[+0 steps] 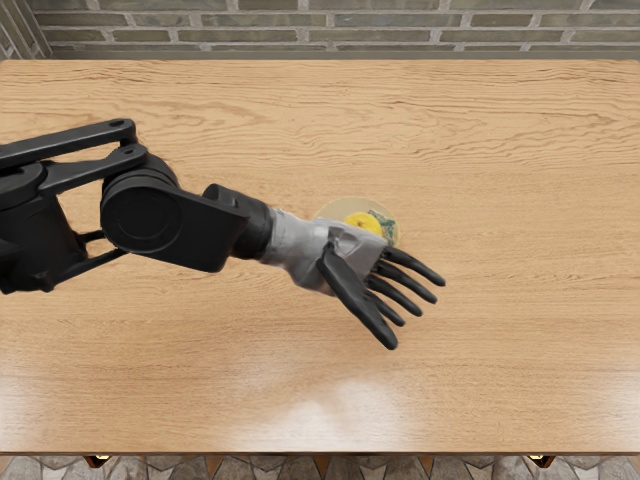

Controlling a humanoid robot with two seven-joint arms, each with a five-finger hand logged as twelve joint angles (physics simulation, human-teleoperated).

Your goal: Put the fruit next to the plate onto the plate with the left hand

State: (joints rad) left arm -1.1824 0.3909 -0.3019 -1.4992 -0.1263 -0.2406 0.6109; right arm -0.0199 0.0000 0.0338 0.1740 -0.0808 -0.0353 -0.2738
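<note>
The left hand (378, 282) hangs over the bench (500, 140) with its five dark fingers (410, 268) spread and straight, holding nothing; the thumb points down towards the near edge; the palm is grey, and the one arm (150, 212) in view runs back to the picture's left edge. Just behind the hand, partly hidden by its knuckles, lies one plate (337, 211), small, round and pale yellow; on it sits one fruit (363, 222), bright yellow and rounded, with a bit of green at its right side; its lower part is covered by the hand. Behind the bench's far edge runs a brick wall (300, 25).
</note>
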